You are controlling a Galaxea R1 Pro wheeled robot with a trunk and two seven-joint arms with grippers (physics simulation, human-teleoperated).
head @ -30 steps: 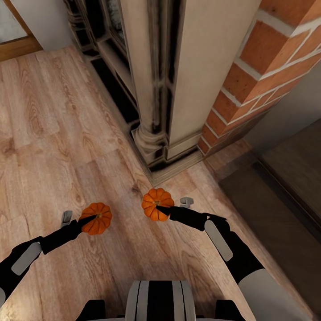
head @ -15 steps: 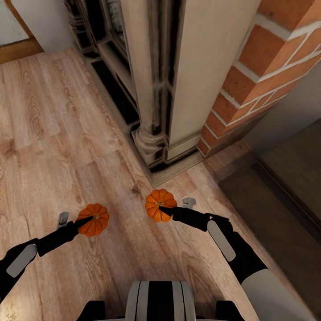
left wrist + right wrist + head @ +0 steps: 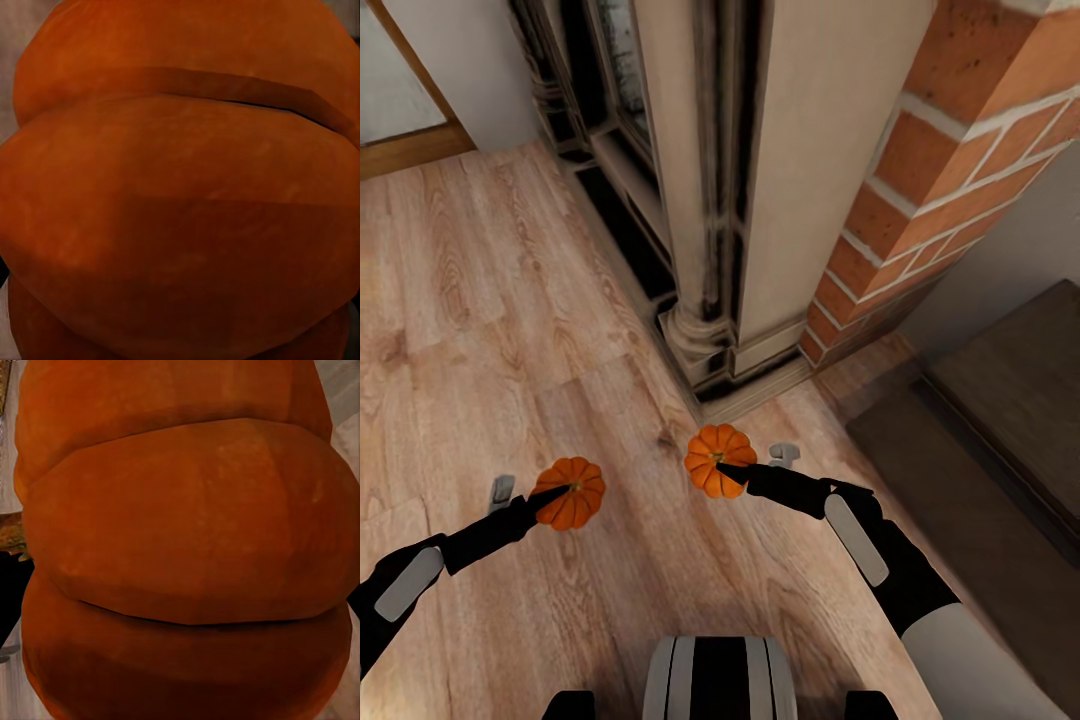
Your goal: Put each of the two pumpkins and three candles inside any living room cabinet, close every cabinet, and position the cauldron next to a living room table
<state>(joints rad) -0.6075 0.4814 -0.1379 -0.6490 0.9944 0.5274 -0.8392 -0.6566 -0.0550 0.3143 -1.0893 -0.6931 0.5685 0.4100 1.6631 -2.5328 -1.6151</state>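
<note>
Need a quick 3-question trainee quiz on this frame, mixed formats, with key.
1. True or false: the left gripper carries a pumpkin.
2. What does the right gripper hold? A) a candle B) the other pumpkin C) nothing
3. Fill in: right of the pale fireplace column stands a wall of red ____.

Key: 1 true; 2 B; 3 brick.
</note>
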